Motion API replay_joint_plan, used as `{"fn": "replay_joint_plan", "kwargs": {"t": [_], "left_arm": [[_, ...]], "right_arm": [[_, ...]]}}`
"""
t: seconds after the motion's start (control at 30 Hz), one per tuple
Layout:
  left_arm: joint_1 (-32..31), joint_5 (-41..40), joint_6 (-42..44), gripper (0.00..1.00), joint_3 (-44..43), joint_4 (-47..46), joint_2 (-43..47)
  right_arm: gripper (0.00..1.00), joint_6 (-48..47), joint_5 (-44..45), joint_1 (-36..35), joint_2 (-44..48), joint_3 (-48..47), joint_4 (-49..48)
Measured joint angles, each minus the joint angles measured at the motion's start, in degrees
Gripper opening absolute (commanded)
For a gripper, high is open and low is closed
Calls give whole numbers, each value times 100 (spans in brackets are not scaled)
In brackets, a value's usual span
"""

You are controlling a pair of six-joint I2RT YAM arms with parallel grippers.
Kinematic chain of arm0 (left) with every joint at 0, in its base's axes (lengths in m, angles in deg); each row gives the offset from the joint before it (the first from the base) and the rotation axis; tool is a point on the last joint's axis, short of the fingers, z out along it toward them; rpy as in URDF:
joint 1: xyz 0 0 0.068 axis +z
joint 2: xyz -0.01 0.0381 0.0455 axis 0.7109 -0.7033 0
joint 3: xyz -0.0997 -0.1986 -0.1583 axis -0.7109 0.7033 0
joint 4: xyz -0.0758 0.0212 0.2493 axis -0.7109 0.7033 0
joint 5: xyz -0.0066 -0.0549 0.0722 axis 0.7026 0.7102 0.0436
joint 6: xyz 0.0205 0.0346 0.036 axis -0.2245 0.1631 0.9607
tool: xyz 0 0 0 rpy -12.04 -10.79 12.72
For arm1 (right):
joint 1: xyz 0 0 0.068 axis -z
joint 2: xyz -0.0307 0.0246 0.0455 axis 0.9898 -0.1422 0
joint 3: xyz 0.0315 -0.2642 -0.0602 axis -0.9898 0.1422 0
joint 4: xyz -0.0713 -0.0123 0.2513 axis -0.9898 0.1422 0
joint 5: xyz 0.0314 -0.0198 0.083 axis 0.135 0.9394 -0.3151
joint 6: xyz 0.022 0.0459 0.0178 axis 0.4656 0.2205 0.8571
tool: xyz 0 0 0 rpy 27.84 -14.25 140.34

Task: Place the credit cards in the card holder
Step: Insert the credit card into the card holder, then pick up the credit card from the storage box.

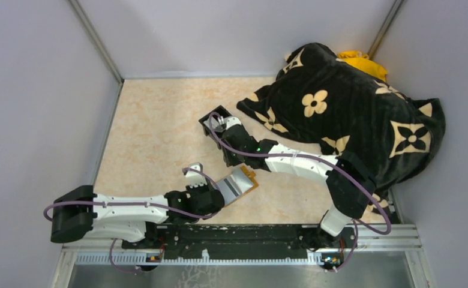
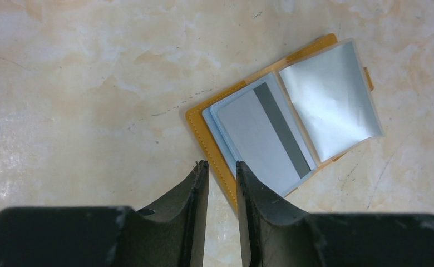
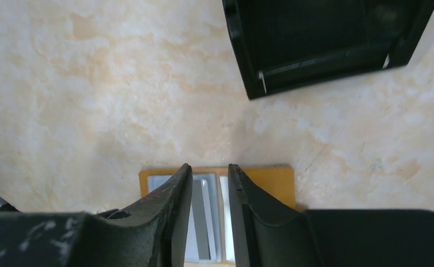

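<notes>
The card holder [image 2: 200, 130] lies open on the marbled table [image 2: 92, 111]. It is tan stitched leather outside, with glossy blue-grey plastic pockets inside. A thin grey card [image 2: 262, 136] with a dark stripe sits in the pocket on its 8 o'clock half. The clear sleeve [image 2: 331, 100] toward 2 o'clock curls up off the cover.

The right gripper [image 3: 210, 167] hangs over the holder's far edge, jaws parted and empty. The left gripper [image 2: 221, 162] hovers at the 8 o'clock corner, jaws a crack apart, gripping nothing I can see (one finger may be pinning the leather).

To my eye the danger is slipperiness. The card looks only loosely seated, so a nudge could slide it out, and the springy sleeve could snag a finger.

The hard black box [image 3: 241, 55] sits at 11 o'clock from the holder; I can't see cards in it. A plush patterned cloth [image 1: 351, 120] fills the table's 2 o'clock corner.
</notes>
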Motion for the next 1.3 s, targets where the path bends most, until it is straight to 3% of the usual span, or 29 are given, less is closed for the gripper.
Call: {"fn": "replay_joint_plan", "kwargs": {"t": [0.27, 0.5, 0.7, 1.0, 1.3], "left_arm": [[0, -44, -13, 34, 105, 162, 748], [15, -87, -13, 39, 118, 402, 1056], [79, -98, -11, 48, 133, 540, 1349], [229, -96, 111, 73, 234, 566, 1703], [297, -98, 260, 85, 234, 570, 1781]], "right_arm": [[45, -680, -94, 437, -144, -1325, 260], [49, -1300, -522, 946, -1187, -2476, 411], [49, -1611, -1139, 1298, -2129, -3071, 490], [50, -1738, -1853, 1576, -2837, -4037, 568], [51, -1740, -2212, 1637, -3506, -4774, 610]]}}
